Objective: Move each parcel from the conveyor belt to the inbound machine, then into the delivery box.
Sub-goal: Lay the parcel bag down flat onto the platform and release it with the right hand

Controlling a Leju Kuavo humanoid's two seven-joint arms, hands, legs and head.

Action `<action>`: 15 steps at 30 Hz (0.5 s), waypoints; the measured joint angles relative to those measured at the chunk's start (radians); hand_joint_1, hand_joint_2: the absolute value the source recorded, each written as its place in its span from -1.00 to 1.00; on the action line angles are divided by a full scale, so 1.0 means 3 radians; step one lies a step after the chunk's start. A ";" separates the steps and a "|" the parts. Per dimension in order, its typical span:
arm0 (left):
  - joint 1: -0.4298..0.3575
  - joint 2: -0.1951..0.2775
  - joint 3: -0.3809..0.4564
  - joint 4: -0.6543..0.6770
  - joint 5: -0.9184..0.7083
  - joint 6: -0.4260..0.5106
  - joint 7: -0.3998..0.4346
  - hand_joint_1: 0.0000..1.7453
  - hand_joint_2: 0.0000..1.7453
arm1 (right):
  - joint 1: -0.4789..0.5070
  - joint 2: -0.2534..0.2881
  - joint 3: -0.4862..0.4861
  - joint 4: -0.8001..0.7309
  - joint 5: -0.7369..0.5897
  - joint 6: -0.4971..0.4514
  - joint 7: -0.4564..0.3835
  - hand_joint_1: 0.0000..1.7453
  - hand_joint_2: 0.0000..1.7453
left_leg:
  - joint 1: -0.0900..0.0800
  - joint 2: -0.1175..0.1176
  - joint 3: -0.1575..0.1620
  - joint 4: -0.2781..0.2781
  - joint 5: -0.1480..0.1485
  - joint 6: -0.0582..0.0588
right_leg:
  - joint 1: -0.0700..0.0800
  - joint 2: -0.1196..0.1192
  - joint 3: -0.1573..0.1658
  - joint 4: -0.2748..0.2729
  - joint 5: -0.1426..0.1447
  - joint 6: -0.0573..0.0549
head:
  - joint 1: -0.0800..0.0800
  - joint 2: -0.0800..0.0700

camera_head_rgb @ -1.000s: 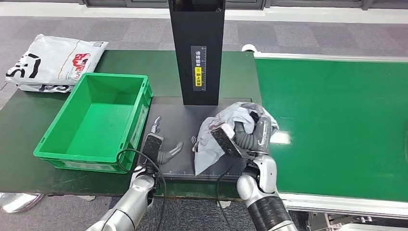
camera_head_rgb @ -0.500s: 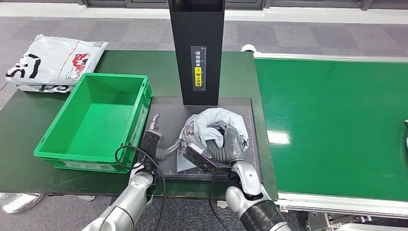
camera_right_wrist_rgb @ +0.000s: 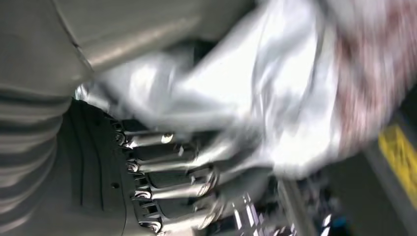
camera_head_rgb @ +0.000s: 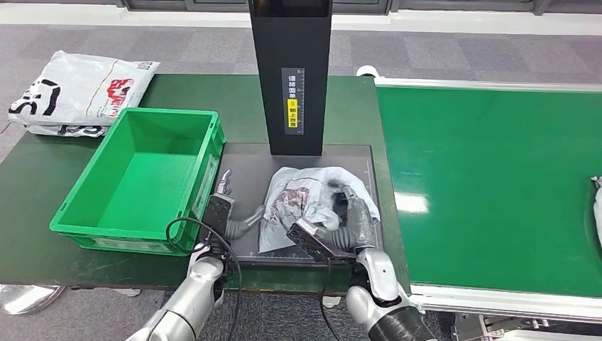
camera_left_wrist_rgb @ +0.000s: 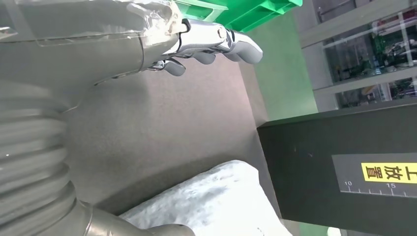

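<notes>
A crumpled white-grey parcel (camera_head_rgb: 302, 202) lies on the dark plate (camera_head_rgb: 248, 167) of the inbound machine, in front of its black column (camera_head_rgb: 291, 78). My right hand (camera_head_rgb: 346, 222) is letting go of the parcel's near right side. In the blurred right wrist view its fingers (camera_right_wrist_rgb: 167, 189) are opening by the parcel (camera_right_wrist_rgb: 275, 98). My left hand (camera_head_rgb: 227, 213) rests open on the plate between the parcel and the green delivery box (camera_head_rgb: 142, 177). The left wrist view shows that hand's fingers (camera_left_wrist_rgb: 211, 44) spread with nothing in them, and the parcel (camera_left_wrist_rgb: 211, 206) beside the thumb.
The green conveyor belt (camera_head_rgb: 490, 185) runs along the right, with another pale parcel (camera_head_rgb: 597, 206) at its right edge. A large white printed bag (camera_head_rgb: 78, 92) lies on the table behind the box. The column (camera_left_wrist_rgb: 344, 172) stands close behind the plate.
My right hand carried the parcel left and down; it now lies flatter on the plate. My left hand barely moved. A parcel has come in at the belt's right edge.
</notes>
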 joint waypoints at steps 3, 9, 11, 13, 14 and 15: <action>0.0039 0.0000 -0.0029 -0.0057 -0.0197 -0.0066 0.0048 -1.00 1.00 | 0.0066 -0.0024 -0.0123 -0.0211 -0.0349 -0.0277 -0.0244 -1.00 1.00 | 0.0000 -0.0001 0.0000 0.0000 0.0000 0.0000 | 0.0000 -0.0001 0.0000 0.0000 0.0000 0.0000 | 0.0000 0.0000; 0.0045 -0.0003 -0.0296 0.0007 -0.0765 -0.0165 0.0197 -1.00 1.00 | 0.0178 -0.0029 -0.0489 -0.0573 -0.1280 -0.0450 -0.0885 -1.00 1.00 | -0.0003 0.0000 -0.0001 0.0000 -0.0002 0.0003 | -0.0004 -0.0001 0.0000 -0.0001 0.0000 0.0001 | 0.0001 0.0000; 0.0046 -0.0007 -0.0353 0.0037 -0.0793 -0.0166 0.0203 -1.00 1.00 | 0.0205 -0.0029 -0.0560 -0.0642 -0.1337 -0.0432 -0.0924 -1.00 1.00 | -0.0004 0.0000 -0.0001 0.0000 -0.0003 0.0003 | -0.0004 0.0000 0.0000 -0.0001 0.0000 0.0001 | 0.0001 0.0000; 0.0045 -0.0010 -0.0383 0.0058 -0.0808 -0.0166 0.0204 -1.00 1.00 | 0.0223 -0.0029 -0.0600 -0.0686 -0.1358 -0.0424 -0.0938 -1.00 1.00 | -0.0004 0.0000 0.0000 0.0000 -0.0003 0.0003 | -0.0004 0.0000 0.0000 -0.0001 0.0000 0.0001 | 0.0001 0.0000; 0.0044 -0.0012 -0.0396 0.0070 -0.0841 -0.0161 0.0212 -1.00 1.00 | 0.0229 -0.0029 -0.0615 -0.0702 -0.1390 -0.0419 -0.0956 -1.00 1.00 | -0.0003 0.0000 0.0000 0.0000 -0.0002 0.0003 | -0.0003 0.0000 -0.0001 -0.0001 0.0000 0.0001 | 0.0001 0.0000; 0.0038 -0.0015 -0.0413 0.0088 -0.0907 -0.0150 0.0228 -1.00 1.00 | 0.0233 -0.0029 -0.0632 -0.0713 -0.1445 -0.0409 -0.0987 -1.00 1.00 | -0.0003 0.0000 0.0000 0.0000 -0.0002 0.0003 | -0.0003 0.0000 0.0000 -0.0001 0.0000 0.0001 | 0.0001 0.0000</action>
